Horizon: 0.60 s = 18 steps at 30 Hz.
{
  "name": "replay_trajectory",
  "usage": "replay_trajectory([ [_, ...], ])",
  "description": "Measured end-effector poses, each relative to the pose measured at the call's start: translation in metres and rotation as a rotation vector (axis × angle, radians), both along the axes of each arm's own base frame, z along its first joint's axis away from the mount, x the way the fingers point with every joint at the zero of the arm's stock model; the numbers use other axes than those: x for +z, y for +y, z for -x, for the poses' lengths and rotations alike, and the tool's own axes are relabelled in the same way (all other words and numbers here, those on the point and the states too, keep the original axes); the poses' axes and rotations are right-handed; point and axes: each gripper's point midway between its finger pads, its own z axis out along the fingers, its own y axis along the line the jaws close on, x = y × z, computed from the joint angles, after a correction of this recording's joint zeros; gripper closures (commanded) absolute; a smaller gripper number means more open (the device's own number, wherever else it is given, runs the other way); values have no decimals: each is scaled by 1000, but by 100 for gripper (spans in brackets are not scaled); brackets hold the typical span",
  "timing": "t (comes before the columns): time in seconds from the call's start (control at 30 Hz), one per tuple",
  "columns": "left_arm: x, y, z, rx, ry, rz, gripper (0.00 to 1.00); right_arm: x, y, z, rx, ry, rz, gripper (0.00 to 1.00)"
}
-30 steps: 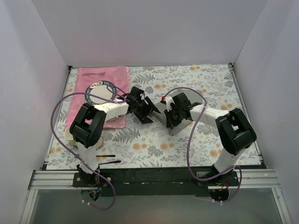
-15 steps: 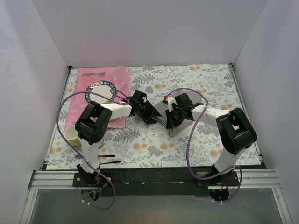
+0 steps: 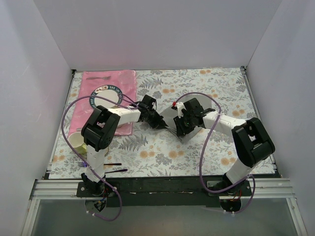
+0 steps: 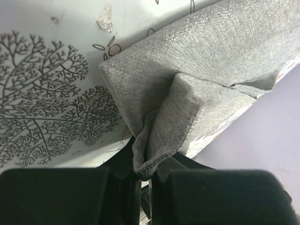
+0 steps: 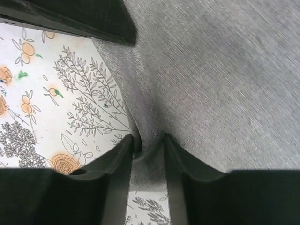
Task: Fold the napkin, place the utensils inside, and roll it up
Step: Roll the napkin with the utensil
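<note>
Grey napkin [image 3: 170,115] mostly hidden | left gripper [image 3: 161,123], 9 o'clock, pinching fold | right gripper [image 3: 179,129], 3 o'clock, releasing edge | floral tablecloth [image 3: 221,93]

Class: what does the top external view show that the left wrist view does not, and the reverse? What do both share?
Only top external: the right claw at the napkin, the pink placemat, a plate, a cup and a black utensil near the front edge.
Only left wrist: the napkin's weave, and a folded corner pinched in the left claw.
Both: the grey napkin, the left claw and the floral table.
</note>
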Motion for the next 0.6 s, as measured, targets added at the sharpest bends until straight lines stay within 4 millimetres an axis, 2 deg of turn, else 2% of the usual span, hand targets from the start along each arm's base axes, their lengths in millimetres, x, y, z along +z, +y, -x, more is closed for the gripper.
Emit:
replay_trajectory([
  [0.13, 1, -1, 1, -7, 18, -19, 100, 9, -6, -1, 0, -59, 53, 46],
  [0.17, 1, -1, 0, -7, 22, -24, 100, 13, -7, -2, 1, -82, 66, 42],
  [0.33, -1, 2, 3, -1, 51, -39, 100, 32, -6, -3, 13, -180, 97, 34],
  [0.4, -1, 2, 5, 2, 60, -38, 100, 33, -4, -2, 25, -208, 123, 29],
  [0.6, 0, 2, 8, 12, 92, -32, 100, 30, 13, 7, 117, -299, 200, 27],
])
